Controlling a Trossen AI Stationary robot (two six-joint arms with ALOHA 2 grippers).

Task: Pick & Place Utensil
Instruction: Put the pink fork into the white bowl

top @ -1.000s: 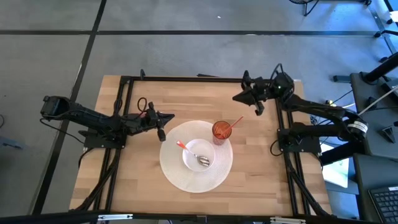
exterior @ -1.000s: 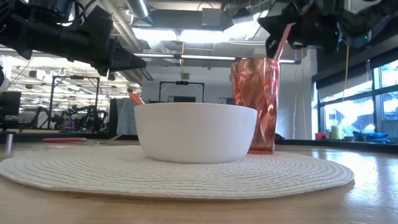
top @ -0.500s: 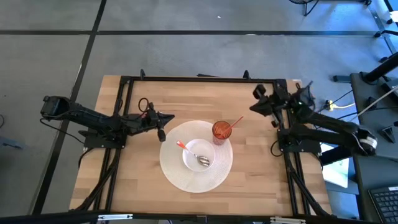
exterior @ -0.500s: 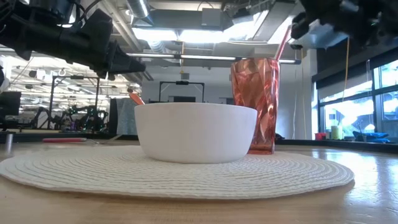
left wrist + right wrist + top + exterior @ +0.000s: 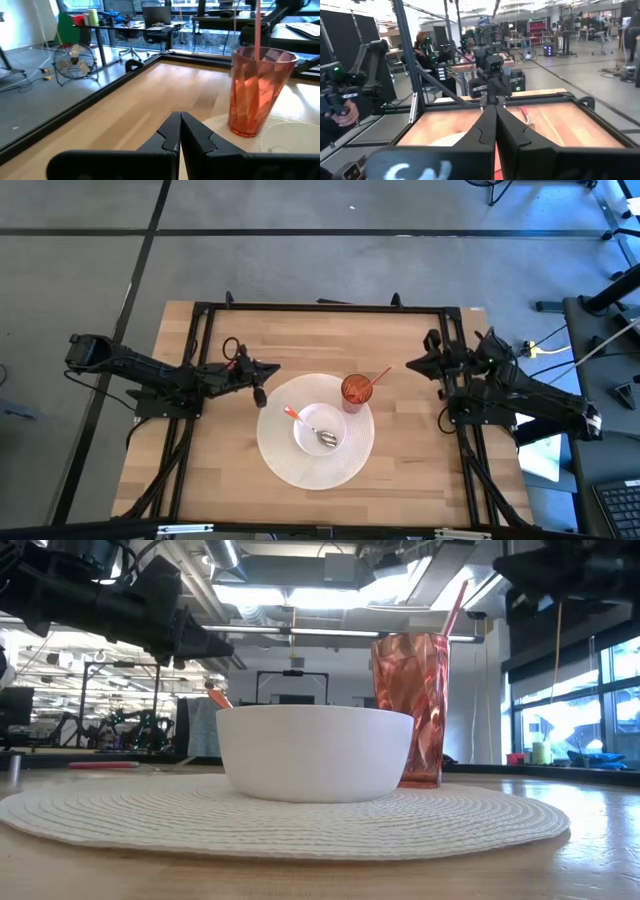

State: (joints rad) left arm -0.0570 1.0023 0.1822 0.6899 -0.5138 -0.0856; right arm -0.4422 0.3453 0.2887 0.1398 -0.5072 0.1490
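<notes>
A white bowl [image 5: 321, 432] stands on a round white placemat [image 5: 290, 465]. In it lies a spoon with a metal head [image 5: 327, 440] and an orange handle [image 5: 291, 413] leaning on the rim. A red faceted cup [image 5: 357, 392] with a pink straw [image 5: 377, 378] stands on the mat beside the bowl; it also shows in the left wrist view [image 5: 257, 90]. My left gripper [image 5: 272, 369] is shut and empty, above the table left of the mat. My right gripper [image 5: 412, 366] is shut and empty, at the right edge, right of the cup.
Black frame rails [image 5: 320, 307] run along the table's far, left and right sides. Bare wood lies between the mat and the far rail. A person [image 5: 340, 112] and other robot arms show in the room beyond the table.
My right gripper has drawn back from the table's far side toward its right edge and the near side, away from the cup, staying shut. My left arm, the spoon, the bowl and the cup have kept still.
</notes>
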